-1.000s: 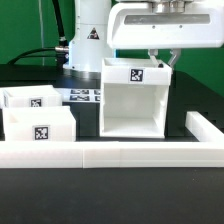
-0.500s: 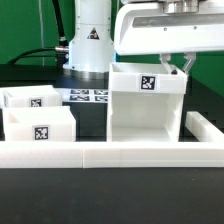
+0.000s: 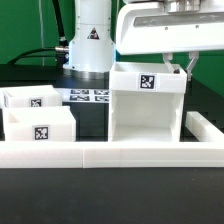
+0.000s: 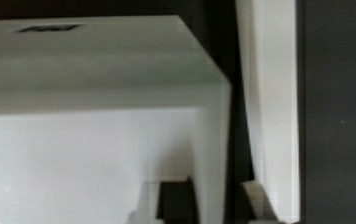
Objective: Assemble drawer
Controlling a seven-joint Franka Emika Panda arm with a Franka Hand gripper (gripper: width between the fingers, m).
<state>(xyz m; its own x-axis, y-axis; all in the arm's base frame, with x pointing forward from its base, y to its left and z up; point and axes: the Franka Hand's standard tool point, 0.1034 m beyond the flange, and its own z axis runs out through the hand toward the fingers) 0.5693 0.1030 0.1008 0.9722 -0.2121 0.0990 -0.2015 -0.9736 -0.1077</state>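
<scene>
The drawer's white box shell stands on the black table with a marker tag on its top front edge and its open side facing the front. My gripper is above its back corner on the exterior view's right, shut on that side wall. In the wrist view the two fingers straddle the thin white wall of the shell, and the gripper clamps it. Two small white trays stand at the exterior view's left, one in front and one behind.
A long low white rail runs across the front, with a side piece at the exterior view's right, close to the shell. The marker board lies behind, by the arm's base. A white strip runs beside the shell in the wrist view.
The gripper and the box shell have moved together toward the exterior view's right, nearer the side rail. Since half a second ago almost nothing has moved. The trays stay put.
</scene>
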